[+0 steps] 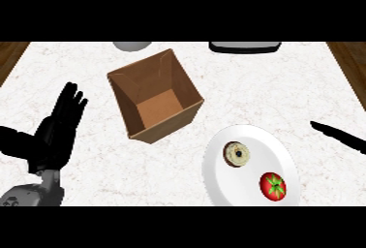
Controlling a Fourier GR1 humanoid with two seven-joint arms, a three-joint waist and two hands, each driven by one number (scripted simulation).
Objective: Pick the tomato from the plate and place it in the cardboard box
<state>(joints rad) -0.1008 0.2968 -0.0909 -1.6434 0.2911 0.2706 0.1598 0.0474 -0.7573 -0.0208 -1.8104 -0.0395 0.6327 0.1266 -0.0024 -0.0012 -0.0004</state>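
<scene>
Counter (93,160), edge-cropped right hand (342,136)

White marbled counter (107,160) with wood showing at both far corners. Directly on it: an open cardboard box (155,95) left of centre, a white plate (251,167) at near right, a grey round object (131,45) and a dark object (244,47) at the far edge.

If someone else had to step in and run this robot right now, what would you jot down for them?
Left hand: open, resting at the left, holding nothing.
Right hand: only straight fingers show at the right edge, beyond the plate, holding nothing.
Tomato: on the white plate, beside a bagel.
Cardboard box: open, nothing visible inside, up and left of the plate.
Done: nothing yet.
Left: grasp the tomato, carry it over, put it in the box.
</scene>
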